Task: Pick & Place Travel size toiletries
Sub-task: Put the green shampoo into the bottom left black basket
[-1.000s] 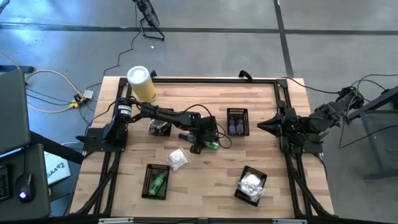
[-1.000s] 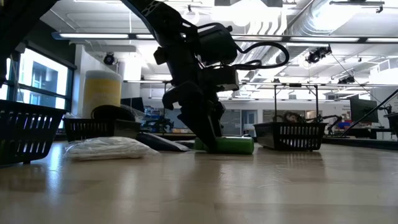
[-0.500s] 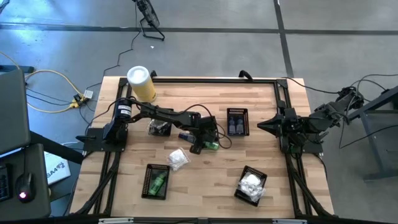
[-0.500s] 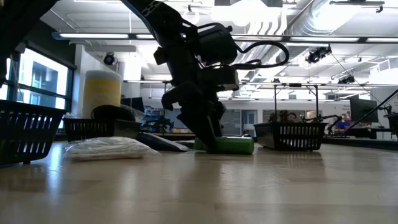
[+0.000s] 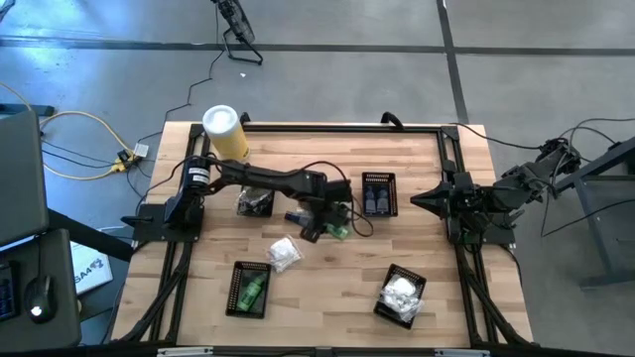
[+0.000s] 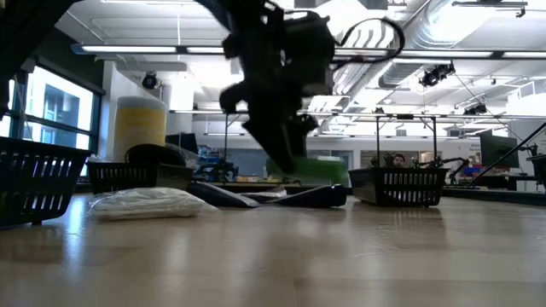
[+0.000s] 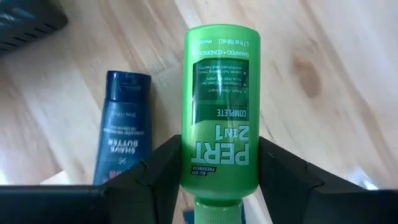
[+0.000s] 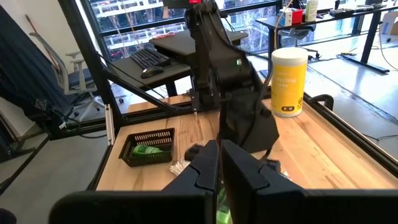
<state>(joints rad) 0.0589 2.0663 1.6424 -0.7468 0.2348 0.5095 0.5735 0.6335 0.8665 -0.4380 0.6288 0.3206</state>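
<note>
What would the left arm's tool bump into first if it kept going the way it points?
Probably the light wooden tabletop. The left tool points down at it, gripping a green plastic shampoo bottle, whose far end would likely touch first; the gap is hard to judge.

In my left wrist view the cap of the green bottle is cut off by the picture edge, and my own fingers cover the lower end of the blue tube. From above, my arm hides most of this bottle. In the low view my gripper is blurred.
</note>
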